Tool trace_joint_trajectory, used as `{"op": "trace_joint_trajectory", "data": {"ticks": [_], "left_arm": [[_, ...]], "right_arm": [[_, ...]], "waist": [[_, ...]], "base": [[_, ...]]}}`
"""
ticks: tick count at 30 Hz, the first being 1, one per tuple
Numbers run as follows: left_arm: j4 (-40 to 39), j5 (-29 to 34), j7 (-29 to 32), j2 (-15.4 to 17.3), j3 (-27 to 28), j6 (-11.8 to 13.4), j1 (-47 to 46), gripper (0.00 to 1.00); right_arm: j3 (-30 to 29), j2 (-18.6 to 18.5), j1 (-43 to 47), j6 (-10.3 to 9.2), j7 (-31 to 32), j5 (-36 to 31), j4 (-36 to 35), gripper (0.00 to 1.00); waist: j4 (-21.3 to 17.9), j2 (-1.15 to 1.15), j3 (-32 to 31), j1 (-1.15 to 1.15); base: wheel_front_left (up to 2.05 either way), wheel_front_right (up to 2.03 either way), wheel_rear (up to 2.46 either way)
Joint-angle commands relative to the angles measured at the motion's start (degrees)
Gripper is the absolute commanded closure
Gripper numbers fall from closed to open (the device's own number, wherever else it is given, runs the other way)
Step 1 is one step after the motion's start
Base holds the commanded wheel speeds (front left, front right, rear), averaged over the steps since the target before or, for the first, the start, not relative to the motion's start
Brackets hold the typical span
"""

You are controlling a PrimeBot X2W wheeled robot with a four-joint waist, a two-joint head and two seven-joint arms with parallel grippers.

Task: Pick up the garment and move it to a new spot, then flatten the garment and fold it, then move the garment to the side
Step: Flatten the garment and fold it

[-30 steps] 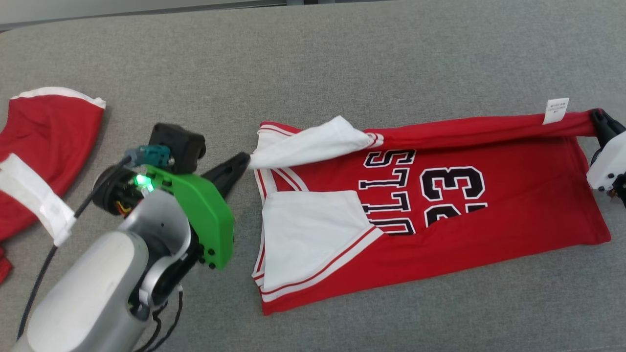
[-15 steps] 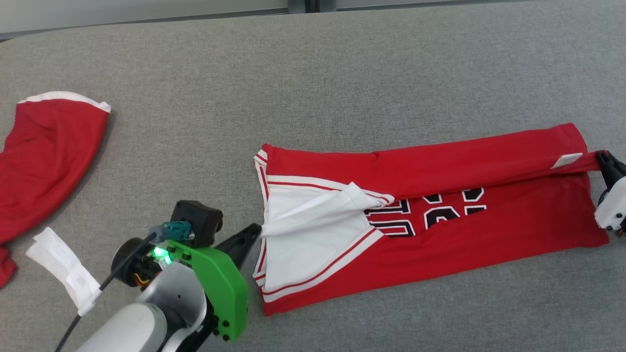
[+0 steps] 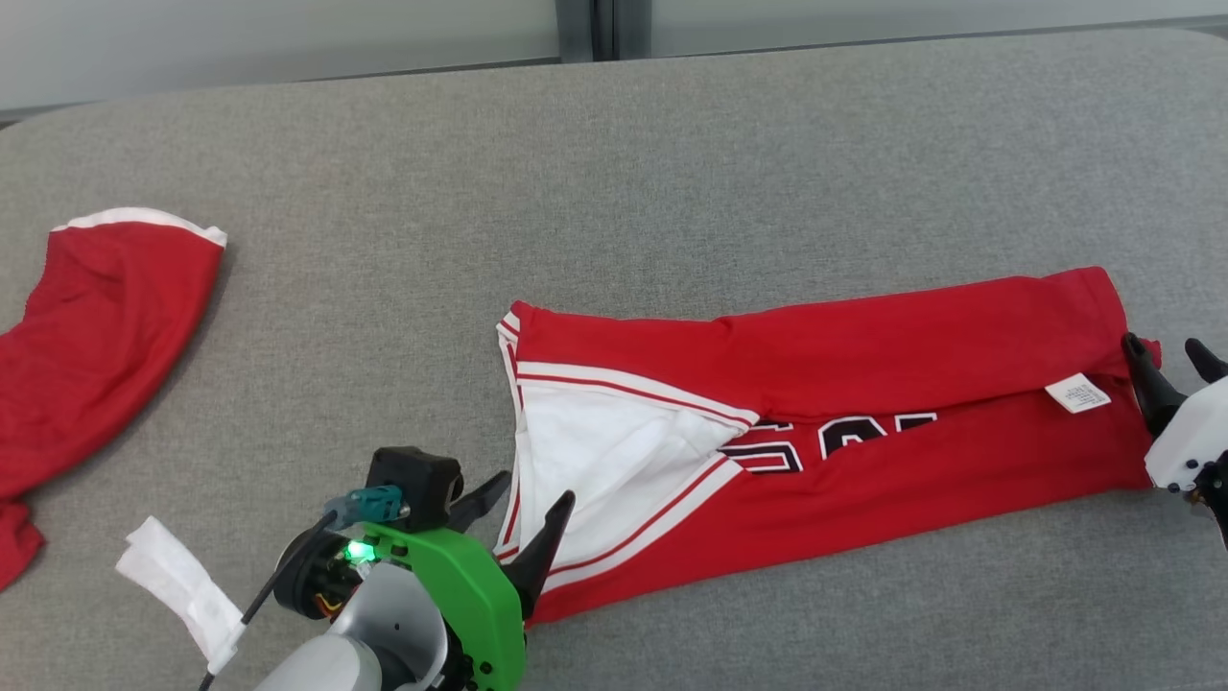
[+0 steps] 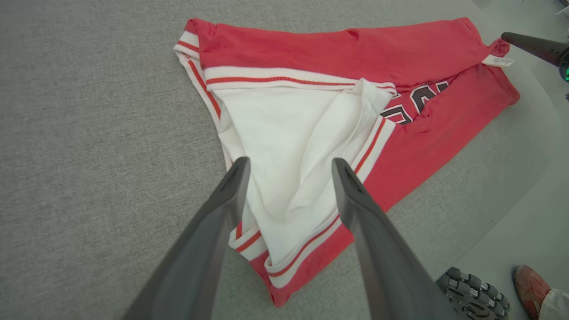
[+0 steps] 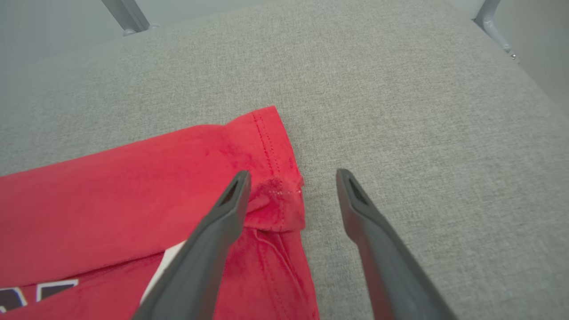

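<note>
- Standing apart, the two dark fingers of the left gripper grip nothing. In the left wrist view the left gripper hovers over the neck end of the jersey, and the white inner panel shows in the gap between the fingers.
- The right gripper is likewise spread wide with nothing held. In the right wrist view the right gripper straddles the hem corner of the jersey. One finger lies over the bunched corner and the other over bare table.
- One gripper sits at each short end of the garment. This spacing probably serves to handle the long edge evenly from both ends.
- The jersey lies flat near the middle of the grey padded table, its long axis running left to right. The far long edge is turned over the front toward the robot, covering the upper half of the black-and-white lettering.
- The care label lies face up on the folded flap near the right gripper, and the flap shows its outer side.
- Judgement: two lengthwise folds are laid. Further folds and the move to the side remain.
- Caution: the hem corner is puckered and the white inner panel is creased, so both may need smoothing.
- A second red garment and a white strip of cloth lie well apart at the left.
</note>
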Motion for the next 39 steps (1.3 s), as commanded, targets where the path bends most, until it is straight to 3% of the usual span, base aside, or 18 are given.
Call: {"op": "trace_joint_trajectory", "data": {"ticks": [1, 8, 14, 18, 22, 29, 39], "left_arm": [[0.5, 0.2, -2.3, -0.6, 0.9, 0.7, 1.6, 0.00], [3.6, 3.2, -17.7, -4.3, 4.7, 4.5, 6.2, 0.00], [6.2, 5.3, -31.5, -9.9, 8.2, 9.2, 10.3, 0.00], [7.3, 7.0, -34.9, -13.2, 10.5, 10.8, 13.0, 0.00], [6.8, 15.6, -35.3, -14.0, 12.0, 11.9, 14.4, 0.00], [4.4, 26.8, -35.3, -16.1, 11.6, 10.0, 17.3, 0.00], [6.1, 31.3, -35.3, -18.8, 11.6, 6.5, 16.9, 0.00]], "right_arm": [[-0.6, -0.1, 1.5, -0.09, -1.1, -0.8, -0.5, 0.00], [-3.0, 1.6, 8.0, -0.09, -7.1, -3.0, -2.6, 0.00], [-5.8, 5.0, 13.8, -0.09, -11.0, -4.1, -6.2, 0.00], [-9.3, 8.0, 16.8, -0.09, -11.9, -6.9, -7.9, 0.00], [-13.2, 9.7, 18.4, -0.09, -12.0, -10.8, -9.2, 0.00], [-22.0, 10.0, 15.0, -0.09, -10.4, -16.7, -2.1, 0.00], [-30.0, 8.6, 8.4, -0.08, -3.3, -23.1, 9.9, 0.00]], "waist": [[-0.3, 0.00, -2.2, 0.00], [-0.3, 0.00, -8.0, 0.00], [0.4, 0.00, -9.8, 0.00], [1.5, 0.00, -10.5, 0.00], [2.9, 0.00, -10.3, 0.00], [6.5, 0.00, -8.5, 0.00], [11.6, 0.00, -5.5, 0.00]], "base": [[0.00, 0.00, 0.00], [0.00, 0.00, 0.00], [0.00, 0.00, 0.00], [0.00, 0.00, 0.00], [0.00, 0.00, 0.00], [0.00, 0.00, 0.00], [0.00, 0.00, 0.00]]}}
